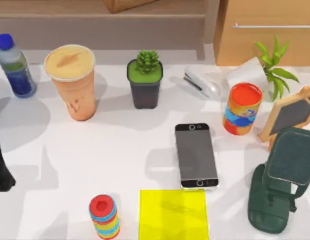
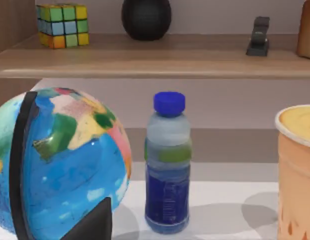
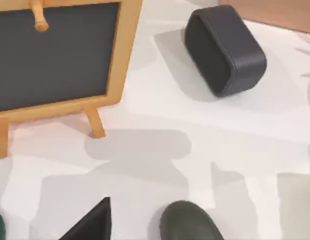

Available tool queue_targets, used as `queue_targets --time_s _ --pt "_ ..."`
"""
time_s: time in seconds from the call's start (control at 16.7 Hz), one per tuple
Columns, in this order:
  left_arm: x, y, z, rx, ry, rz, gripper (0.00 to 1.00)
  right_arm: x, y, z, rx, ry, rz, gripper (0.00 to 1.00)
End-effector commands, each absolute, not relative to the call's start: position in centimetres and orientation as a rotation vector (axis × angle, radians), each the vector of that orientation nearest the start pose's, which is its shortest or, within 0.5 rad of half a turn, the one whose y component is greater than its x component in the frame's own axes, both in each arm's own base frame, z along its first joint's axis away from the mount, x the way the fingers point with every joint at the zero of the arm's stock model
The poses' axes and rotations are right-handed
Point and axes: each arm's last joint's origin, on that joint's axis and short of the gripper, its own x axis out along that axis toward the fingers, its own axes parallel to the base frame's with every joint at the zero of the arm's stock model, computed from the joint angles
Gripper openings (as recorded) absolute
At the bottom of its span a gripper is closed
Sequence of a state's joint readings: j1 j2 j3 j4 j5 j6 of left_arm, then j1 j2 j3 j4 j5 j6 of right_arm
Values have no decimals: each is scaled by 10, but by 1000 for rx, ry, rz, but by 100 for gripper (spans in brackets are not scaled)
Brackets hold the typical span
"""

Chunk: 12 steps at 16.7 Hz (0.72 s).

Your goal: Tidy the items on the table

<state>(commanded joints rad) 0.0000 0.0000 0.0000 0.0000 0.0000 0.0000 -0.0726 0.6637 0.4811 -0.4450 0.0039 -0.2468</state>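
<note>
The table [image 1: 70, 165] fills the top view as a broad white surface; at its right edge a dark green phone stand sits beside a small wooden-framed chalkboard [image 1: 290, 116], and whether the right gripper is spread or pressed together I cannot tell; the left arm is a dark shape at the frame's left edge, its gripper state likewise beyond telling. The cup [image 1: 72, 82], orange-tan with a tan lid, stands upright in the upper left, near a blue-capped water bottle [image 1: 14, 66] at the far upper left. The smartphone [image 1: 196, 155] lies flat, screen up, right of centre, its lower end just beside a yellow square mat [image 1: 173, 214] at the bottom edge. A potted succulent [image 1: 145, 82] sits at upper centre; a colourful can [image 1: 242, 108] stands right of the phone. In the left wrist view a globe [image 2: 60, 160] stands beside the bottle.
</note>
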Motion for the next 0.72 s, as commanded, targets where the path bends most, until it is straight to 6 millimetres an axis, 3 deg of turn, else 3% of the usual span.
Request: queue_targets --time_s 0.18,0.42,0.72 --pt "106 -1 160 0 0 0 100 186 -19 224 -275 926 64 100" --pt "106 -1 160 0 0 0 100 238 -31 215 -316 1267 180 100" --pt "106 -1 160 0 0 0 100 281 -45 200 -332 1505 301 100"
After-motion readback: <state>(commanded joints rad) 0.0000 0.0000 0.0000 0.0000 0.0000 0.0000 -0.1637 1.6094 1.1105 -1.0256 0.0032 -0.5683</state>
